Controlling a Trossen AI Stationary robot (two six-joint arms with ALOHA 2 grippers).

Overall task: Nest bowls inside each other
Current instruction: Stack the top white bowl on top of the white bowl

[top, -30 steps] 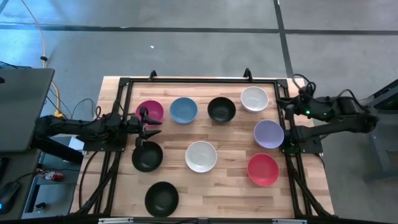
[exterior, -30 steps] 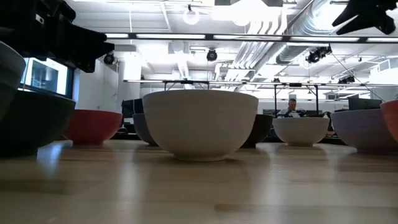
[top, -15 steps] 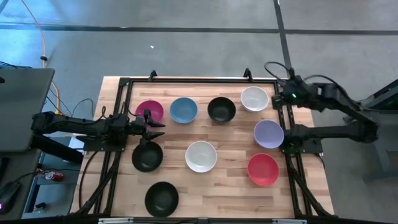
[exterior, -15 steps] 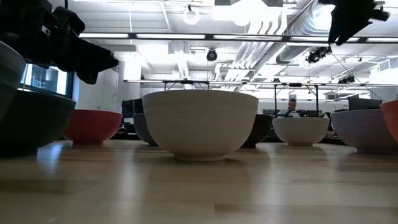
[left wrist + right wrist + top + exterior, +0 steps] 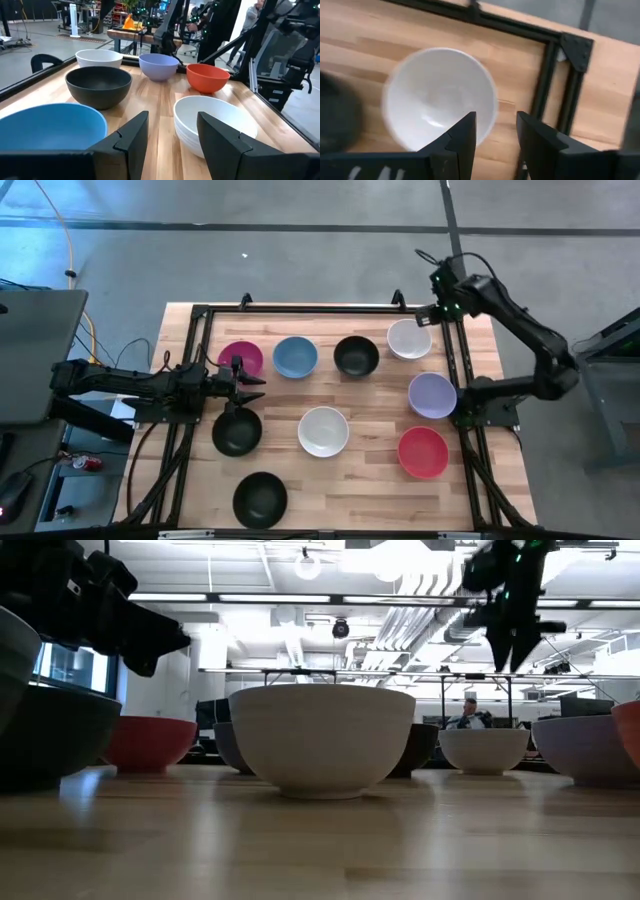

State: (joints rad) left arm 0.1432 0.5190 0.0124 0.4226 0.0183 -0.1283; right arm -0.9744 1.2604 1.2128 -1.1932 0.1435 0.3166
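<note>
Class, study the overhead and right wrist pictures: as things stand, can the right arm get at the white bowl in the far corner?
Probably yes. The right tool hangs open above the white bowl, rim between its fingers in the wrist view; nothing blocks the way.

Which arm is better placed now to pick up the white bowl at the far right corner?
The right. Its open gripper hangs directly over that white bowl; the left gripper is across the table.
</note>
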